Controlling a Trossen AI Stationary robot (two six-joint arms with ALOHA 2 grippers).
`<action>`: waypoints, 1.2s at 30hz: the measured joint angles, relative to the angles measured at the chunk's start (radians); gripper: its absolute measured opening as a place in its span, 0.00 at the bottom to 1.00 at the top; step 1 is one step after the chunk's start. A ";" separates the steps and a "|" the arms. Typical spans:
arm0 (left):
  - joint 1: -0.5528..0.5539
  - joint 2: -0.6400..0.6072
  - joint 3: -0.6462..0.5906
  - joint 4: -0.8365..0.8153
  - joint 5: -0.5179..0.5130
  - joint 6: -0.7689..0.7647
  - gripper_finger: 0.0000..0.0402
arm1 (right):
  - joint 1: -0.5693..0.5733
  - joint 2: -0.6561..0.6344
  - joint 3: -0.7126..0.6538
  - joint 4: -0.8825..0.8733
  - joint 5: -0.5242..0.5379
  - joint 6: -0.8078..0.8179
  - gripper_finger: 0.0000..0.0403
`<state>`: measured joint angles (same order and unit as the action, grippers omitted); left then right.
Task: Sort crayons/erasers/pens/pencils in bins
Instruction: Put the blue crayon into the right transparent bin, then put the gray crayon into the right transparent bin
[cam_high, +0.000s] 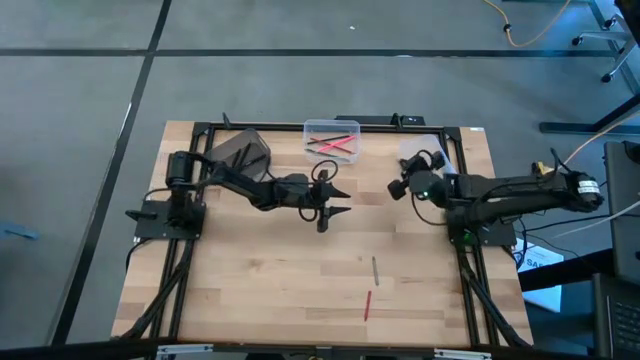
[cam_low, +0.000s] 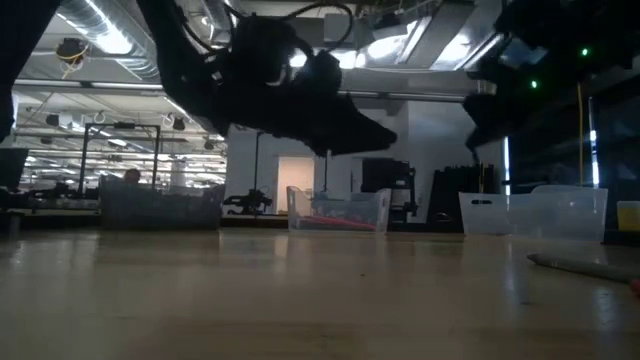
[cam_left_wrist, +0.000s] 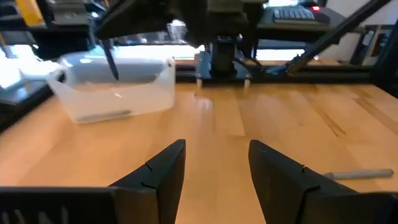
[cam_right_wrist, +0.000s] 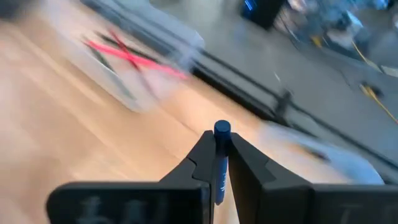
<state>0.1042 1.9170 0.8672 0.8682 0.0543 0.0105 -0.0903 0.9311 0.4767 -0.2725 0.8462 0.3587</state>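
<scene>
Table: pale wooden top (cam_high: 270, 280) with a black frame round it, seen from above with both arms reaching toward the middle.
Left gripper: (cam_high: 333, 200) above the middle of the table, just in front of the clear bin; its two fingers (cam_left_wrist: 163, 168) stand spread apart with bare wood between them and nothing held.
Right gripper: (cam_high: 398, 187) near the whitish bin at the far right corner; in its own wrist view (cam_right_wrist: 219, 163) the fingers are closed on a dark pen (cam_right_wrist: 221, 158), whose round end sticks out past the fingertips.
Clear bin: (cam_high: 332, 141) at the middle of the far edge, holding several pink, red and dark sticks (cam_high: 335, 145) that lie crossed over one another.
Dark grey bin: (cam_high: 240, 153) at the far left, partly under the left arm; what it holds I cannot tell.
Whitish bin: (cam_high: 432, 152) at the far right, partly covered by the right arm; the left wrist view shows it (cam_left_wrist: 118, 87) with a dark stick above it in the other gripper.
Loose on the table: a grey stick (cam_high: 375, 269) and a red stick (cam_high: 367, 305) lying near each other on the near right part, well apart from all three bins.
</scene>
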 joint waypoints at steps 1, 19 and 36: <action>-0.001 0.015 0.010 -0.003 0.010 0.000 0.42 | -0.023 -0.001 0.000 -0.040 -0.002 0.025 0.08; -0.062 0.238 0.251 -0.126 0.155 0.038 0.46 | -0.297 0.018 0.000 -0.292 -0.164 0.187 0.12; -0.143 0.359 0.503 -0.447 0.164 0.282 0.55 | -0.205 -0.029 0.000 -0.088 -0.107 0.006 0.41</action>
<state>-0.0392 2.2762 1.3704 0.4215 0.2183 0.2929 -0.2957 0.9023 0.4763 -0.3605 0.7388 0.3644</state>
